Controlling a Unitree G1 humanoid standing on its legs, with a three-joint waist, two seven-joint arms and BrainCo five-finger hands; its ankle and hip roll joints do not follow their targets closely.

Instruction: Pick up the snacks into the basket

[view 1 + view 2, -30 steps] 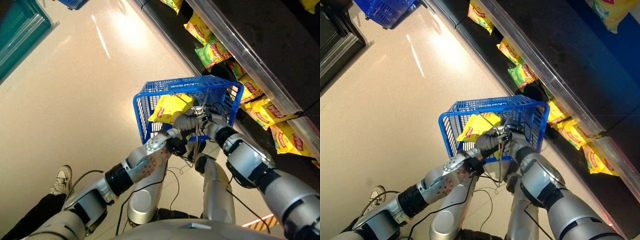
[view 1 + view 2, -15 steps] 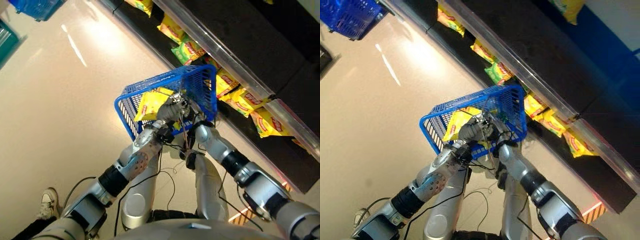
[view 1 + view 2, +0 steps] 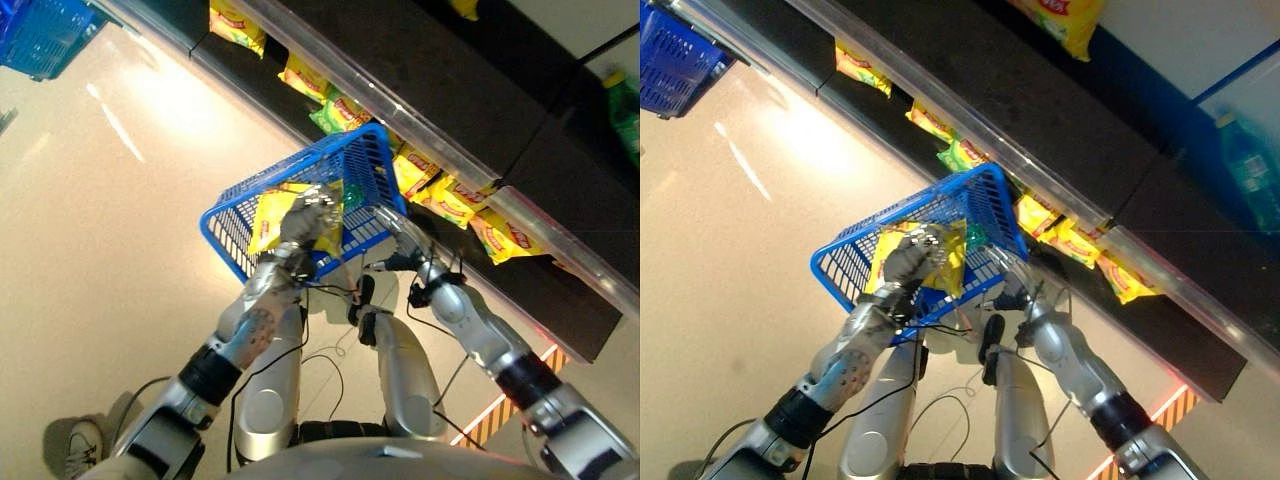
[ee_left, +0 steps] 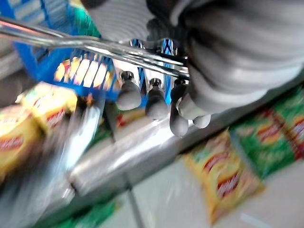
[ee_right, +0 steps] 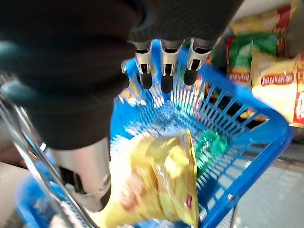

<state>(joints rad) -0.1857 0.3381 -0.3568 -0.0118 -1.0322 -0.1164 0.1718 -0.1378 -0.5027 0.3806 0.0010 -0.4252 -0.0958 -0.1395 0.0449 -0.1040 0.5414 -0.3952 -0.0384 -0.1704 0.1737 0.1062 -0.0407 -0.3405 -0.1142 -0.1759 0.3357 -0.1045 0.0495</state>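
My left hand (image 3: 305, 215) is shut on the wire handle (image 4: 95, 45) of the blue basket (image 3: 362, 170) and holds it up, tilted, in front of the shelf. In the left wrist view the fingers (image 4: 154, 99) curl round that wire. A yellow snack bag (image 3: 268, 205) lies inside the basket, seen large from the right wrist (image 5: 156, 185), with a green bottle (image 5: 211, 142) beside it. My right hand (image 3: 398, 230) hovers at the basket's right corner, apart from the handle, open and holding nothing; its fingers (image 5: 164, 71) point over the basket rim (image 5: 256, 142).
A dark shelf behind a clear rail (image 3: 400, 110) runs just beyond the basket, stocked with yellow snack bags (image 3: 445, 195) and a green one (image 3: 335, 110). A second blue basket (image 3: 40, 30) stands on the floor at far left. A shoe (image 3: 70, 450) shows at lower left.
The camera has swung towards the shelf. My right hand has left the basket handle and moved off to the right; the left hand keeps hold and the basket has tilted more.
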